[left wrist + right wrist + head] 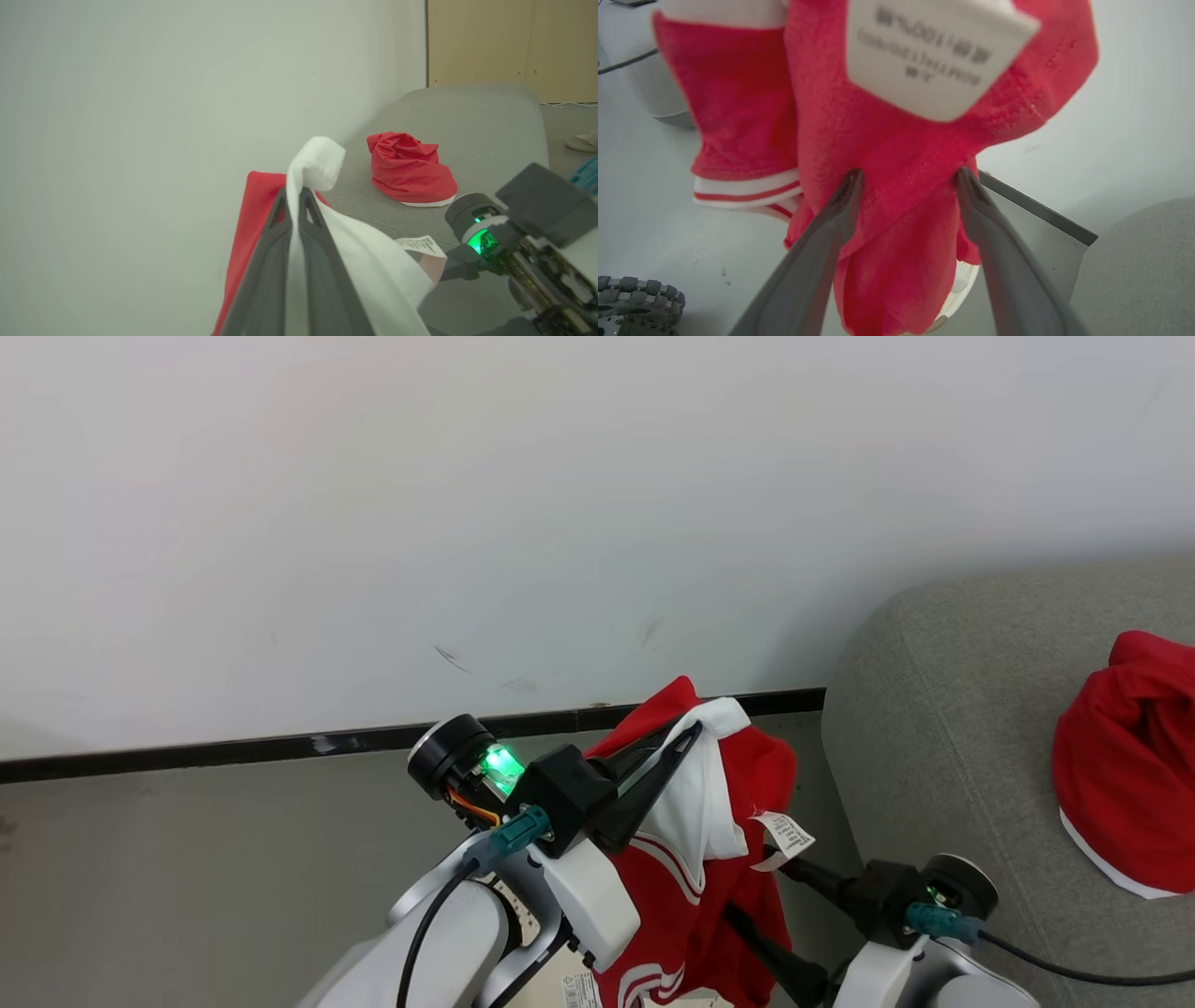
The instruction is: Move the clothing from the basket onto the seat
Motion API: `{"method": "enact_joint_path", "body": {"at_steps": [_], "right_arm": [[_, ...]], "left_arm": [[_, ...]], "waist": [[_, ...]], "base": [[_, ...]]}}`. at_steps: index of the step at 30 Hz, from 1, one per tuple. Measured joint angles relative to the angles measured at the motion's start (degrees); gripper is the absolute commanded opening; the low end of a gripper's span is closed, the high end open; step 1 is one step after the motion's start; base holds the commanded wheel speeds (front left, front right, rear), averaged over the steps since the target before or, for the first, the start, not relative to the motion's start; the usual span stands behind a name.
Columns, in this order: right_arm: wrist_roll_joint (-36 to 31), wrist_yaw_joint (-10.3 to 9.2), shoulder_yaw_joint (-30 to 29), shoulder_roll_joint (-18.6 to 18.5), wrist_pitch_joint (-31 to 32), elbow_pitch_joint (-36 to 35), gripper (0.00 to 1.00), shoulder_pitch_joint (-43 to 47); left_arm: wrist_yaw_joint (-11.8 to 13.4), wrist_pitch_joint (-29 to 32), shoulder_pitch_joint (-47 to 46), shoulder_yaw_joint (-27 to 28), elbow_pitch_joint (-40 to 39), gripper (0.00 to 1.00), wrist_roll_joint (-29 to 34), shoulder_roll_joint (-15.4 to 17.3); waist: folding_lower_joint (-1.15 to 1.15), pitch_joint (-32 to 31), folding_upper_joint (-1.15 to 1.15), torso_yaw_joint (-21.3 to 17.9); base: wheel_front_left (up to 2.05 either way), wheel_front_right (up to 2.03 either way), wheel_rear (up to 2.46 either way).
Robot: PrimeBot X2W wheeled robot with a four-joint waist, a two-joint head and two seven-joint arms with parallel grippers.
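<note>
Clothing, count: two bright red fabric garments with white trim.

Writing: one small white tag (784, 835) hangs from the held garment (681, 896). In the right wrist view the tag (934, 60) shows dark printed lines, upside down and blurred, so they are not legible. A small white printed sticker (581, 989) sits at the bottom edge of the head view, with print too small to read.

Held garment vs. fingers: the left gripper (689, 735) has both dark fingers pressed together on the white collar. In the left wrist view the collar fold (317, 163) sticks up past the tips of the left gripper (293, 193), and the rest of the cloth drapes down on either side. The garment hangs off the floor beside the rounded end of the large grey fabric sofa (943, 709), not touching it as far as can be seen.

The right gripper (909, 175) has its fingers spread wide. The lower red body of the held garment (887, 186) hangs between them with the tips against the cloth. Whether they press it cannot be told. In the head view the right gripper (747, 882) sits low, below the tag.

Second garment (1130, 775): crumpled in a heap on the sofa, well apart from both grippers, white hem at its lower edge (411, 172).
</note>
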Motion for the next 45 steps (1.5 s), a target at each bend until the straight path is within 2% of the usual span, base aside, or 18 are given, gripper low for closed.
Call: {"method": "enact_joint_path", "body": {"at_steps": [9,15,21,26,27,28,30,31,32,38,45], "right_arm": [[4.25,0.0,10.17,-1.83,0.0,1.18,1.0,-6.78],[13.61,0.0,16.72,-1.46,0.0,0.59,1.0,-8.04],[18.52,0.0,19.82,-2.33,0.0,0.04,1.0,-11.39],[20.12,0.0,22.47,-1.87,0.0,-0.18,1.0,-14.55],[20.46,0.0,23.25,-1.74,0.0,-0.12,0.8,-15.07],[20.49,0.0,23.92,-1.57,0.0,-0.05,0.47,-15.47],[20.42,0.0,25.9,-1.47,0.0,-0.04,0.25,-16.62],[20.4,0.0,26.61,-1.46,0.0,-0.04,0.05,-17.17],[20.38,0.0,27.04,-1.44,0.0,-0.04,0.0,-17.57],[20.31,0.0,27.77,-2.87,0.0,-1.44,0.0,-18.51],[20.47,0.0,22.94,-6.51,0.0,-3.43,0.0,-17.73]], "left_arm": [[0.0,1.41,-0.01,-1.13,-1.16,0.0,-0.08,-0.73],[0.0,1.92,-0.04,-1.32,-1.58,0.0,-0.54,-0.88],[0.07,2.08,-0.06,-1.31,-1.9,0.0,-0.57,-0.89],[0.16,2.42,-0.07,-1.29,-2.24,0.0,-0.57,-0.92],[0.16,2.42,-0.07,-1.29,-2.29,0.0,-0.57,-0.92],[0.32,2.42,-0.07,-1.26,-2.34,0.0,-0.57,-0.92],[0.57,2.42,-0.08,-1.21,-2.38,0.0,-0.59,-0.94],[0.57,2.42,-0.08,-1.2,-2.37,0.0,-0.6,-0.93],[0.58,2.42,-0.08,-1.14,-2.37,0.0,-0.68,-0.93],[1.43,2.43,-0.07,0.19,-1.58,0.0,-1.13,-0.79],[2.16,2.41,0.5,1.57,-0.25,0.0,-1.69,-0.15]], "waist": [[0.0,0.42,0.0,0.2],[0.0,0.71,0.0,0.95],[0.0,1.08,0.0,1.56],[0.0,1.52,0.0,1.6],[0.0,1.6,0.0,1.57],[0.0,1.67,0.0,1.54],[0.0,1.81,0.0,1.49],[0.0,1.86,0.0,1.48],[0.0,1.89,0.0,1.47],[0.0,2.12,0.0,1.16],[0.0,2.11,0.0,0.24]], "base": [[0.0,0.0,0.0],[0.0,0.0,0.0],[0.0,0.0,0.0],[0.0,0.0,0.0],[0.0,0.0,0.0],[0.0,0.0,0.0],[0.0,0.0,0.0],[0.0,0.0,0.0],[0.0,0.0,0.0],[0.0,0.0,0.0],[0.0,0.0,0.0]]}}
